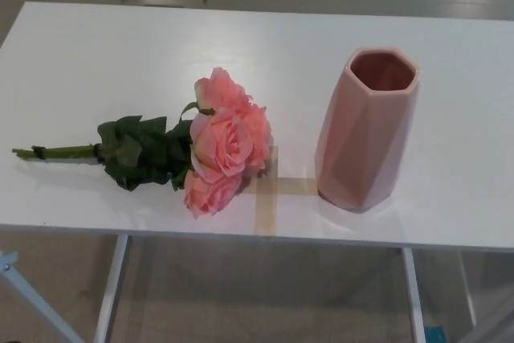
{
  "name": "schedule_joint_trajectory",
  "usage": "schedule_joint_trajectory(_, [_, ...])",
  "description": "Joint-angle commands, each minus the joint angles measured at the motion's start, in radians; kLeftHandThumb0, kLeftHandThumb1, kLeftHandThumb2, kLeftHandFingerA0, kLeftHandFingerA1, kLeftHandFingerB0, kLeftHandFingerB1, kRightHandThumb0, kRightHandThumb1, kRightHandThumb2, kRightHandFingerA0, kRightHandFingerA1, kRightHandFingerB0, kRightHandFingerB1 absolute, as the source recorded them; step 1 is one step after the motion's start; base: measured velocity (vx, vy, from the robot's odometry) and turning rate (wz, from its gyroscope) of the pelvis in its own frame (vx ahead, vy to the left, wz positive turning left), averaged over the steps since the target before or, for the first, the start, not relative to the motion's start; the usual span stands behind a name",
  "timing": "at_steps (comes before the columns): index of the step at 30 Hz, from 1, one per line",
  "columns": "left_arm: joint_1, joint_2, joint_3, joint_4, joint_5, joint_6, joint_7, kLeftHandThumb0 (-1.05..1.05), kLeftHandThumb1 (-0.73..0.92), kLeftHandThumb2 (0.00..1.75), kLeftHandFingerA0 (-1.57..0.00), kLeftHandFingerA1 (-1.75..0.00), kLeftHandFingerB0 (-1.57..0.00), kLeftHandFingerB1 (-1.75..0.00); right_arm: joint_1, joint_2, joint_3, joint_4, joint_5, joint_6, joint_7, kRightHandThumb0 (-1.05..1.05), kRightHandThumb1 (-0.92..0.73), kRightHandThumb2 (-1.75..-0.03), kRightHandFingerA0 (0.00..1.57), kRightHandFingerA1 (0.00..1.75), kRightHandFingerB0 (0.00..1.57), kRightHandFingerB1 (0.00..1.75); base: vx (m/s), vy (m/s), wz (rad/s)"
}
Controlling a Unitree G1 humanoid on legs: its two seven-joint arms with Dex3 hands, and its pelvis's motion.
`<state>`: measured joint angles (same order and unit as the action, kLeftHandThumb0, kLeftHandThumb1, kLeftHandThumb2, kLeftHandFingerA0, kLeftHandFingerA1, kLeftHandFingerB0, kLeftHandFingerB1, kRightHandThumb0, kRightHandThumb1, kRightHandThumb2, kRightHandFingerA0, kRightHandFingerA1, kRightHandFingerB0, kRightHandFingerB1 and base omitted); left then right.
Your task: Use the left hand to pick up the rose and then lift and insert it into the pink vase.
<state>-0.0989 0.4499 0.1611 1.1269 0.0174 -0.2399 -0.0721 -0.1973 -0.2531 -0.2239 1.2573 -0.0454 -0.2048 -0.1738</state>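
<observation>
Rose (221, 146) left of vase (368, 128), on table (96, 46)

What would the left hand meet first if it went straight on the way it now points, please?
That cannot be judged: neither hand is in view, so no pointing direction shows. Only the rose, pink vase and tape cross are on the table.

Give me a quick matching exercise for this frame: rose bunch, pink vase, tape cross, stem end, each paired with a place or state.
Things:
1. rose
2. pink vase
3. tape cross
4. stem end

Places or states:
A. standing upright, mouth empty
B. stuck flat on the table between blooms and vase
C. lying on its side
D. pointing toward the table's left edge

Pairs: 1-C, 2-A, 3-B, 4-D
</observation>
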Motion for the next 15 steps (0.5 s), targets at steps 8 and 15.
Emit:
schedule_joint_trajectory(8, [0.413,0.189,-0.092,-0.78,-0.21,-0.013,-0.616,-0.44,0.46,0.55,-0.39,-0.38,-0.51,-0.4,0.006,-0.004,0.004,0.01,0.004,-0.013,-0.008,-0.24,-0.59,-0.57,0.69,0.44,0.56,0.41,0.0,0.0,0.0])
schedule_joint_trajectory(15, [0.579,0.364,-0.096,-1.148,-0.392,0.146,-0.843,-0.32,0.48,0.54,-0.47,-0.44,-0.49,-0.41,0.005,-0.006,0.008,0.011,-0.001,-0.012,-0.009,-0.25,-0.59,-0.57,0.68,0.44,0.56,0.4,0.0,0.0,0.0])
